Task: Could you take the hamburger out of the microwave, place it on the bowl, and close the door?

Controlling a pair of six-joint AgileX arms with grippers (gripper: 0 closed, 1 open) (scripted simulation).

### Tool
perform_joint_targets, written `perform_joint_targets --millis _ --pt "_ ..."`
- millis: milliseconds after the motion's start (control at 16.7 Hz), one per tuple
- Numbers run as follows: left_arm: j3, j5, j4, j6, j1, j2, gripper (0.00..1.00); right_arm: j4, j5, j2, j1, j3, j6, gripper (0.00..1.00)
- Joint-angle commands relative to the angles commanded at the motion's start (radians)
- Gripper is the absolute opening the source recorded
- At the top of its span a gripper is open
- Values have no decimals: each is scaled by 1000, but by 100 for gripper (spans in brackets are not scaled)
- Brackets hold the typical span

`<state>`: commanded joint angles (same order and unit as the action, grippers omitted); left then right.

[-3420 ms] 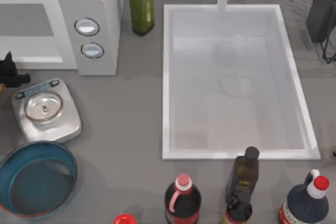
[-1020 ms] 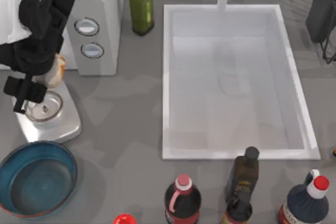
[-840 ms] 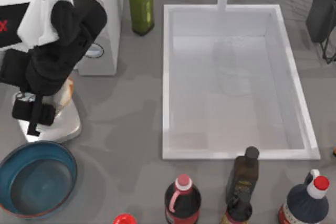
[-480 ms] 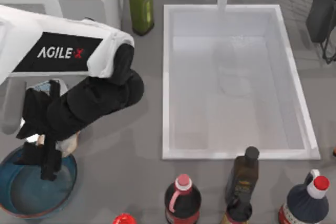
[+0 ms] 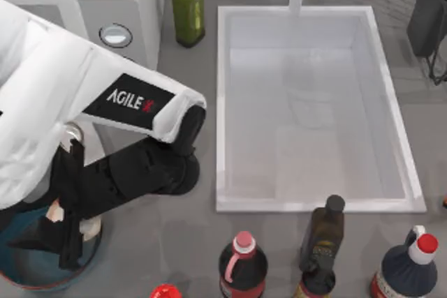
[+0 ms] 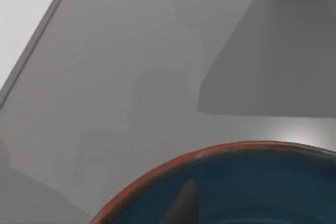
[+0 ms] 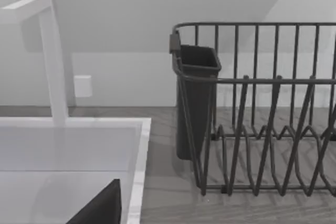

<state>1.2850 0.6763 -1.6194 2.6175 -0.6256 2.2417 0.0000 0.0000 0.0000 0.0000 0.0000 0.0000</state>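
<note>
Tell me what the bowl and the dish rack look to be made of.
The bowl looks like glazed ceramic, perhaps enamel: glossy teal inside with a thin reddish rim and a soft sheen. The dish rack looks like dark coated metal wire: thin, evenly bent matte bars. The left gripper holds the hamburger over the bowl.

Free room and obstacles. The left arm (image 5: 84, 109) lies slantwise over the table's left side, covering much of the microwave (image 5: 133, 5) front and the ground before it; its left gripper (image 5: 70, 232) hangs over the bowl (image 5: 21, 273) at the near left corner. Between the arm and the sink (image 5: 314, 109) a strip of bare grey counter (image 5: 188, 242) runs front to back, closed at the back by a green bottle (image 5: 187, 8) beside the microwave. Along the near edge a row of bottles (image 5: 243, 266) blocks entry. The dish rack (image 7: 262, 108) stands behind the sink's right corner.
</note>
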Motion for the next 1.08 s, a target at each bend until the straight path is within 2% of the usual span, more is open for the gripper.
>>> perform_joint_targets --millis 480,1080 --pt "-54 9 30 -7 25 -8 0 0 0 0 0 0 0 100" --pt "-142 60 185 -51 71 10 0 0 0 0 0 0 0 100"
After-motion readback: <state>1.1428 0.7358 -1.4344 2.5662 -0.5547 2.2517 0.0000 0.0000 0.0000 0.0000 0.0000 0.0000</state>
